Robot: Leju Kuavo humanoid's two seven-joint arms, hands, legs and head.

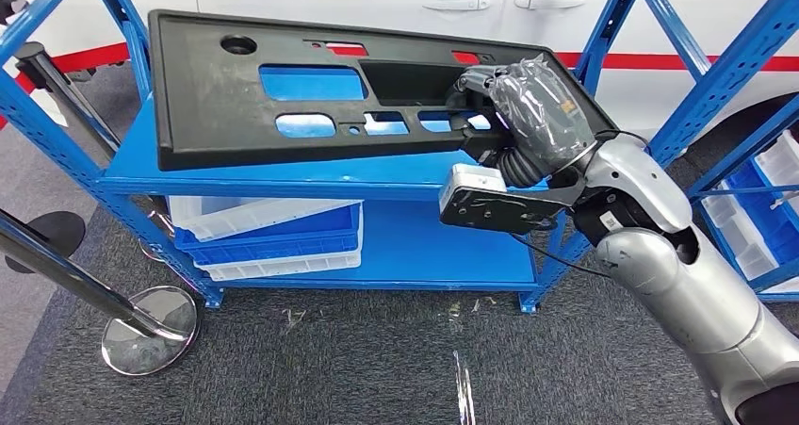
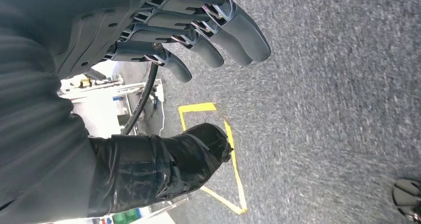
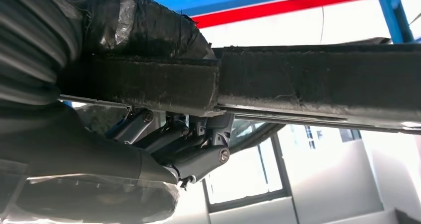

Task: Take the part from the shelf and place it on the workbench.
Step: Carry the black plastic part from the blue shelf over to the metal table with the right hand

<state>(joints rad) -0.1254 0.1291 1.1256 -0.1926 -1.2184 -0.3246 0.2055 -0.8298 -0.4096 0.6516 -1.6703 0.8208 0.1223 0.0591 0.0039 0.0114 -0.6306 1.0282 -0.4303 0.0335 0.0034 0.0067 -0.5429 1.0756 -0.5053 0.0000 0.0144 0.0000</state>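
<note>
A long black plastic panel point(image 1: 283, 86) with several cut-outs is held up, tilted, above the top level of the blue shelf point(image 1: 283, 175). My right hand point(image 1: 528, 114) grips the panel's right end, fingers hooked through a cut-out. In the right wrist view the panel's edge point(image 3: 308, 77) runs between my thumb and my fingers point(image 3: 188, 144). My left hand point(image 2: 193, 30) hangs over grey carpet, fingers apart and holding nothing.
White and blue bins point(image 1: 269, 232) sit on the shelf's lower level. A second blue rack point(image 1: 744, 171) with bins stands at right. A chrome barrier post base point(image 1: 151, 329) rests on the carpet at left. A white car point(image 1: 396, 6) is parked behind the shelf.
</note>
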